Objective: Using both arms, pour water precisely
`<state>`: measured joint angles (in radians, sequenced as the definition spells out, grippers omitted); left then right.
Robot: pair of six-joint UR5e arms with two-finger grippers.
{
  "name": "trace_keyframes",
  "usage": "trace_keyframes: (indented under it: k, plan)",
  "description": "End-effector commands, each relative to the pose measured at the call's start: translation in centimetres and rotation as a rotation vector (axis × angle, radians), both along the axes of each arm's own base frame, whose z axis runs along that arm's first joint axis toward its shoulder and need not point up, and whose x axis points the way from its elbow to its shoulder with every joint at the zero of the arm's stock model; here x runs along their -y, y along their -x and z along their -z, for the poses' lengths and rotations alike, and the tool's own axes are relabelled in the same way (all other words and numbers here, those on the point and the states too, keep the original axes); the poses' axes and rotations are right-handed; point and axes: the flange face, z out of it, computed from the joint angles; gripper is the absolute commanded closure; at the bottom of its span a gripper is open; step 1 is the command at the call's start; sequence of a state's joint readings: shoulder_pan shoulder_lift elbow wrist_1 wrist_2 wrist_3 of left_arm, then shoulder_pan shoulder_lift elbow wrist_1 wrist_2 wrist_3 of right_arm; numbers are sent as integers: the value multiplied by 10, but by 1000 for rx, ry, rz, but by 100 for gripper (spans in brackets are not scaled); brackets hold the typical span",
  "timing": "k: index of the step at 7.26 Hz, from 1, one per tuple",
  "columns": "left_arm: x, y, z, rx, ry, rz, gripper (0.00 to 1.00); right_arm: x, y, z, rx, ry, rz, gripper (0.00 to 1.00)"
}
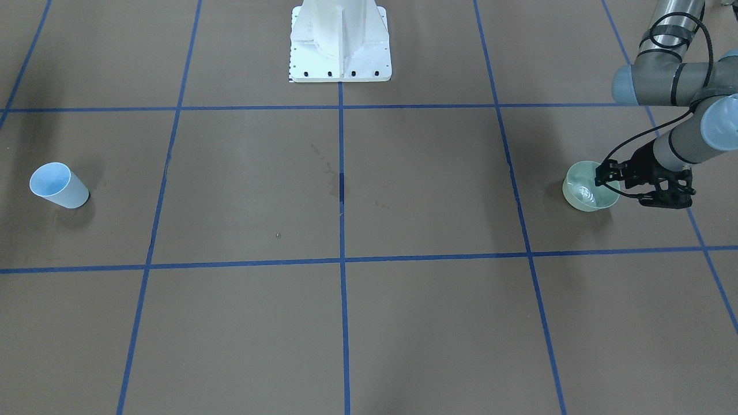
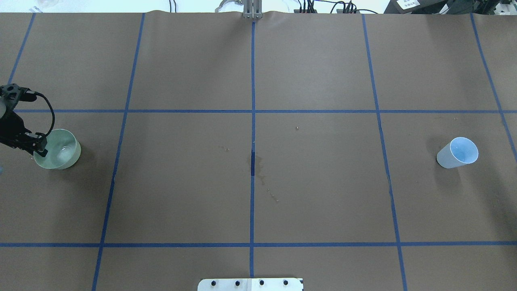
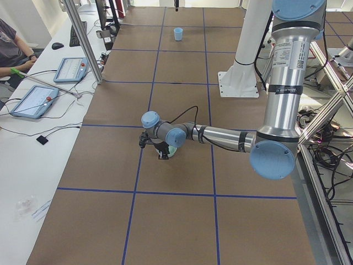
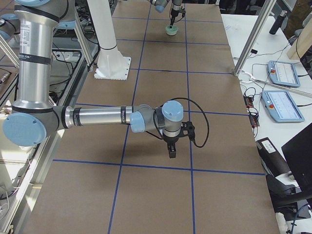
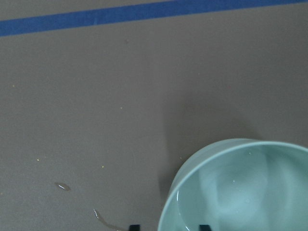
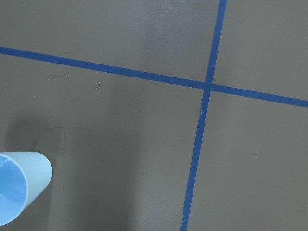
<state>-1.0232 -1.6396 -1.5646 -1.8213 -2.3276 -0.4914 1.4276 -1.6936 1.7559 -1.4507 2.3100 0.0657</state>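
A pale green bowl (image 1: 579, 193) (image 2: 60, 155) stands on the brown table and holds the water (image 5: 231, 202), which shows as faint glints. My left gripper (image 1: 599, 178) (image 2: 40, 151) (image 5: 167, 226) is closing, with one fingertip inside and one outside the bowl's rim. A light-blue cup (image 2: 457, 152) (image 1: 57, 185) stands at the table's other end, and it also shows at the lower left of the right wrist view (image 6: 17, 192). My right gripper (image 4: 170, 148) shows in the exterior right view, hanging above the table. I cannot tell whether it is open or shut.
The white pedestal (image 1: 340, 46) stands at the robot's edge of the table. Dried stains (image 2: 258, 169) mark the middle of the table. Blue tape lines (image 2: 253, 121) form a grid. A side desk with tablets (image 3: 33, 99) and a seated person (image 3: 11, 49) lies beyond the table's long edge.
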Motion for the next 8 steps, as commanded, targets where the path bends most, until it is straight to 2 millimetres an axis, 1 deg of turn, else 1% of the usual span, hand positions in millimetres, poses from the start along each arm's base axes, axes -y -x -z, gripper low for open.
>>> trace_keyframes:
  k: [1, 2, 3, 4, 5, 6, 7, 8]
  plan:
    - [3, -7, 21, -55, 9, -16, 100, 0, 0, 0, 0, -1, 1, 0]
    - [9, -10, 47, -106, 0, -21, 100, 1, 1, 2, 1, -6, 2, 0]
    - [21, -17, 89, -122, 19, 24, 100, 1, 1, 3, 2, -9, 1, 0]
    - [40, -31, 137, -145, 55, 101, 100, 3, 1, 6, 0, -19, 2, 0]
    - [52, -58, 194, -179, 76, 150, 100, 5, 2, 8, 2, -20, 4, 0]
    - [35, -109, 246, -197, 111, 163, 100, 5, 5, 9, 2, -21, 8, 0]
    - [14, -184, 307, -192, 101, 179, 100, 4, 5, 11, 7, -24, 9, 0]
    - [-2, -246, 364, -182, 109, 194, 100, 4, 7, 15, 31, -28, 14, 0]
